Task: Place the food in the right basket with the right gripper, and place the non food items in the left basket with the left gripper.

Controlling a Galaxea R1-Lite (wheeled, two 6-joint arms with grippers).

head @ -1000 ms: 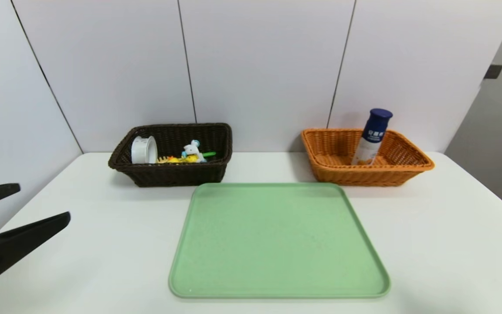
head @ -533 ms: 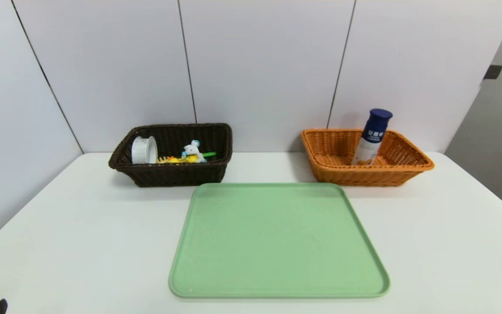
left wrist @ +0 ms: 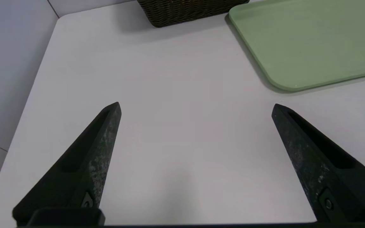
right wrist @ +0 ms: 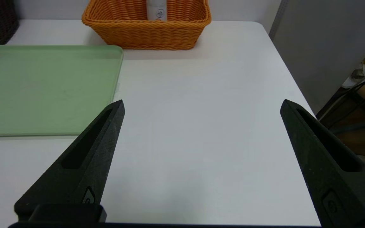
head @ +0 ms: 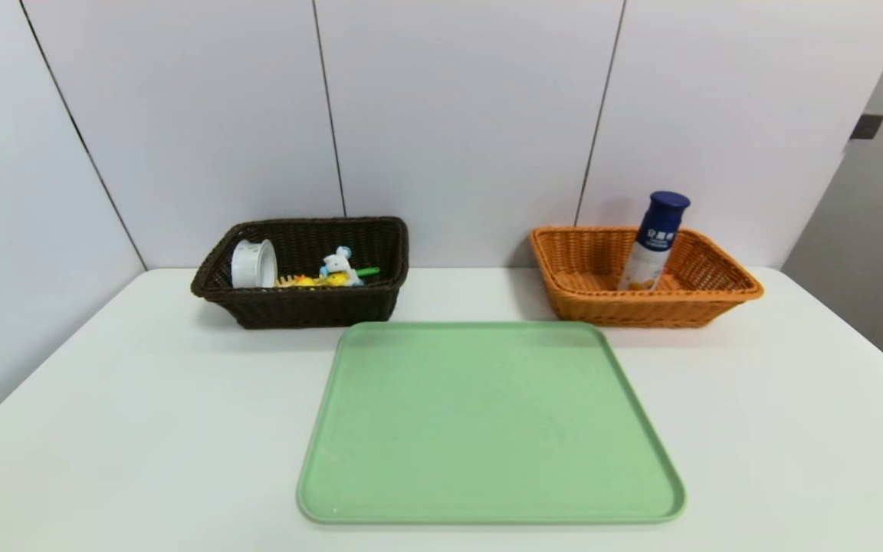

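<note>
We are reading the sorting as finished: the flat pale-green plastic tray (head: 491, 422) at the centre of the white worktop (head: 142, 429) is carrying nothing, and nothing loose is lying on the worktop around it.

Task items: the white bottle with the dark blue cap (head: 654, 241) is leaning upright inside the orange woven basket (head: 717, 295) on the right. The dark brown woven basket (head: 300, 307) on the left is holding a white ring-shaped roll (head: 253, 263), a small white-and-blue toy figure (head: 339, 266) and some yellow and green bits we are not identifying.

We are judging the step in hand to be parking both arms. No further pick appears to be called for; the next move is calling only for clearance from the tray and baskets.

Pose: neither arm is showing in the head view. In its wrist view, the left gripper (left wrist: 195, 107) is hovering over bare worktop beside the tray's left near corner, fingers wide apart, holding nothing. The right gripper (right wrist: 201, 106) is hovering over bare worktop to the tray's right, nearer than the orange basket, fingers likewise wide apart and empty.
</note>
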